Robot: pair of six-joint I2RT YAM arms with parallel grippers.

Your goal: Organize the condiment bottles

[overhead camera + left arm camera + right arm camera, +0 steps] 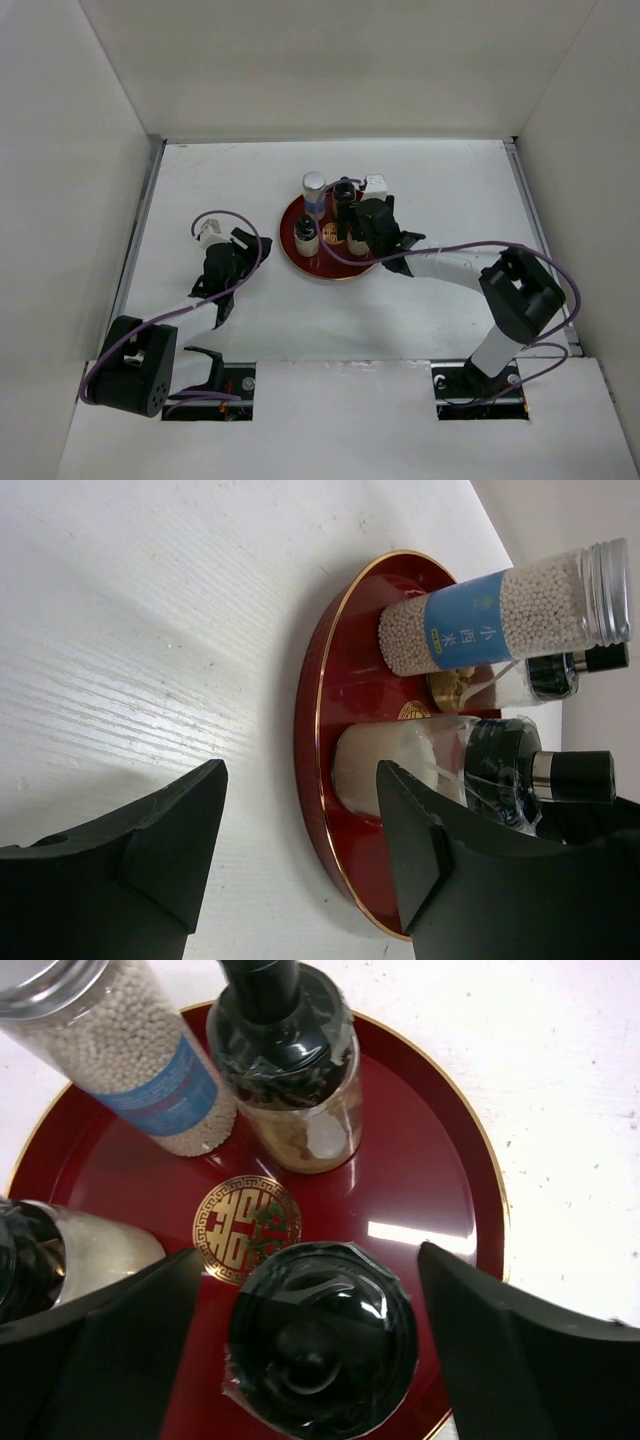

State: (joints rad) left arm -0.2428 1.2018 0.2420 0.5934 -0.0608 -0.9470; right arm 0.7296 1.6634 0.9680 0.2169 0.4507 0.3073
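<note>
Hovering over the red tray [425, 1150], our right gripper [308, 1260] is holding its fingers spread to either side of a black-capped shaker [320, 1345] standing beside the tray's gold emblem [247, 1228], and they seem not to be touching it. We are also seeing a second shaker [300, 1090], a third shaker [90, 1252] and the blue-labelled bottle [150, 1075] standing upright on the same tray. Our left gripper [300, 775] is sitting over the table [150, 630] near the tray's rim, fingers parted and grasping nothing.
</note>
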